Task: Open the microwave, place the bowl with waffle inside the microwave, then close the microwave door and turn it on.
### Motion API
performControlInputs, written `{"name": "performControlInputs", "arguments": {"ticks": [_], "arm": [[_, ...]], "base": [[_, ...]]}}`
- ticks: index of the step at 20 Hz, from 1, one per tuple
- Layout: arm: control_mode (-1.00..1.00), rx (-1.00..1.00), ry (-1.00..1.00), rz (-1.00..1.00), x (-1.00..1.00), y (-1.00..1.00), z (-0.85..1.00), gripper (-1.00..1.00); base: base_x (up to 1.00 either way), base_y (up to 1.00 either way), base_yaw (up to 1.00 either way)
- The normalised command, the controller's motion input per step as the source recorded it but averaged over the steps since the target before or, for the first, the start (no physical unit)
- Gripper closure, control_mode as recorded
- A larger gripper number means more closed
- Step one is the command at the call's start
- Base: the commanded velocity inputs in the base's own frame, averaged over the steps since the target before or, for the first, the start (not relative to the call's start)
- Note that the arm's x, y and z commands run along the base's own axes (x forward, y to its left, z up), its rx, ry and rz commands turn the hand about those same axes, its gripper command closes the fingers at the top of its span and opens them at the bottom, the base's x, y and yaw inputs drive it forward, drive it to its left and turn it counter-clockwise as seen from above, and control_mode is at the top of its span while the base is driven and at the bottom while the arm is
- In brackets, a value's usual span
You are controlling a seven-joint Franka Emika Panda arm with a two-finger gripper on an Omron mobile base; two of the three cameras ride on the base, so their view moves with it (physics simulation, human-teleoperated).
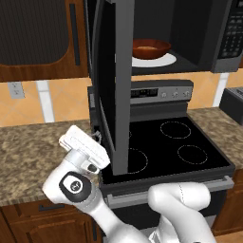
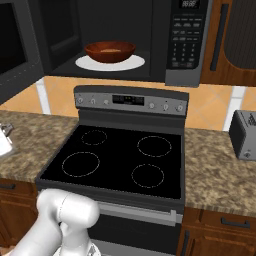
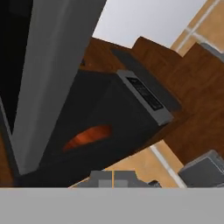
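Kitchen stove below, microwave (image 2: 125, 40) open: bowl (image 2: 110, 51) with waffle (image 2: 111, 49) sits inside already, door (image 1: 114, 85) yet to shut, claw (image 1: 97, 136) beside it, grip unclear

Arm folded low, elbow bent, wrist angled upward. Claw (image 1: 96, 136) points up and forward; finger state cannot be determined.

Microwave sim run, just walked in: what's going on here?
The microwave stands open, its door swung wide out over the stove. The bowl with the waffle already sits on the white turntable inside. The arm's end effector is low beside the door's outer face, holding nothing visible; whether it is open or shut is unclear. Closing the door and starting the microwave remain.
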Motion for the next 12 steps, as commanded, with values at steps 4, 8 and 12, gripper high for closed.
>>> {"name": "performControlInputs", "arguments": {"ticks": [4,8,12], "arm": [[-1.00,-0.28,-0.28,-0.05,-0.37,0.41,0.15,1.00],[-1.00,-0.14,-0.30,-0.04,-0.35,0.35,0.39,1.00],[-1.00,0.00,-0.34,-0.07,-0.18,0.19,0.44,1.00]], "base": [[0.00,0.00,0.00],[0.00,0.00,0.00],[0.00,0.00,0.00]]}}
